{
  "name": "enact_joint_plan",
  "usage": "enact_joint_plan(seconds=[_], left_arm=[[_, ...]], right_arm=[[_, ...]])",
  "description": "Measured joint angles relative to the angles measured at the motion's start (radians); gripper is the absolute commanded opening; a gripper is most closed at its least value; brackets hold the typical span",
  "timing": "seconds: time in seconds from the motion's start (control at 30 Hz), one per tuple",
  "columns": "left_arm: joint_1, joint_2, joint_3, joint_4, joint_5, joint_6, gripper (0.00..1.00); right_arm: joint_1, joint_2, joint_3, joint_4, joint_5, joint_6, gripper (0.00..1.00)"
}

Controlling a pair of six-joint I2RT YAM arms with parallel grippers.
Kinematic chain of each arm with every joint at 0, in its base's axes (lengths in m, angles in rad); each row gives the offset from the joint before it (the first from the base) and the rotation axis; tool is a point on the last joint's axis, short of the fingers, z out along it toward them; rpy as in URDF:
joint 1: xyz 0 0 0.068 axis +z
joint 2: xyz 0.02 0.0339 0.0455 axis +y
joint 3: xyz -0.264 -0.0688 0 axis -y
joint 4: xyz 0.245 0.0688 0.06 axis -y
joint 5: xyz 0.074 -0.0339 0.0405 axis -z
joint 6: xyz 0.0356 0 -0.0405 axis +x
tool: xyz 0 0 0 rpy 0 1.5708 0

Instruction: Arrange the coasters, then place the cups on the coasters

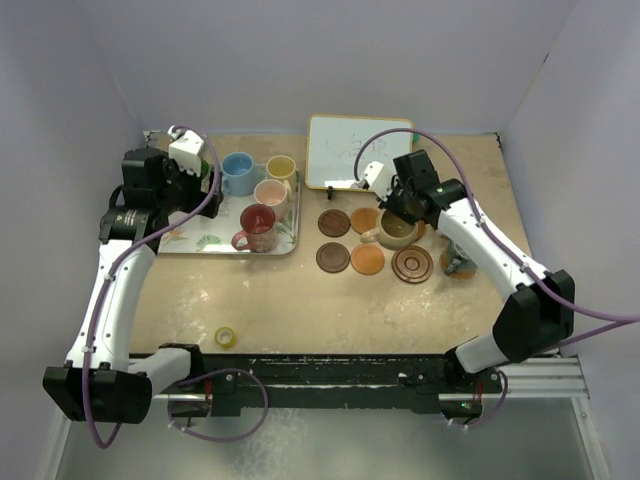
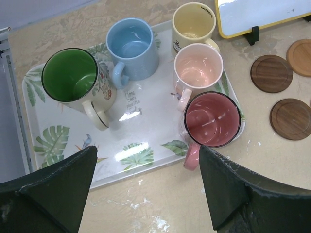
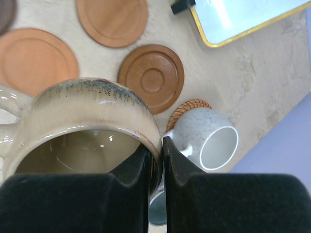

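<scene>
Tan glazed ceramic is what the right gripper (image 3: 163, 143) holds: its fingers are almost shut, pinching the wall of the tan mug (image 3: 87, 131) at the rim, one inside and one outside. The mug hangs over the coasters on the right half of the table (image 1: 300, 305), just beside an orange coaster (image 1: 365, 218) and on the far side of the ringed coaster (image 1: 412, 265). Whether a free disc lies under it I cannot tell. As I judge it, the mug should go down level and centred on an unoccupied coaster, and the fingers should part only once the base sits flat, since a one-wall pinch lets a mug swing. It should also stay clear of the grey mug (image 3: 209, 141), which stands on a rattan coaster (image 3: 192, 108) toward the right edge. The left gripper (image 2: 146, 150) hovers wide open and empty over the leaf-patterned tray (image 2: 53, 141) near the far left corner. The tray carries the green-lined mug (image 2: 70, 75), blue mug (image 2: 132, 46), yellow mug (image 2: 193, 24), pink mug (image 2: 198, 68) and — at its near right corner — the red mug (image 2: 212, 120). The table is a mottled beige board with a yellow tape roll (image 1: 226, 337) toward its near edge and a whiteboard (image 1: 358, 150) at the far edge; pale lilac walls (image 1: 330, 60) close it in.
</scene>
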Motion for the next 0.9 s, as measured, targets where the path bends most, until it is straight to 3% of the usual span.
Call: enact_joint_plan(seconds=[0.43, 0.9], left_arm=[[0.0, -0.021, -0.002, 0.002, 0.012, 0.006, 0.82], [0.0, -0.01, -0.024, 0.005, 0.022, 0.023, 0.82]], right_arm=[[-0.187, 0.267, 0.069, 0.075, -0.05, -0.144, 0.0], [-0.267, 0.347, 0.153, 0.099, -0.239, -0.392, 0.0]])
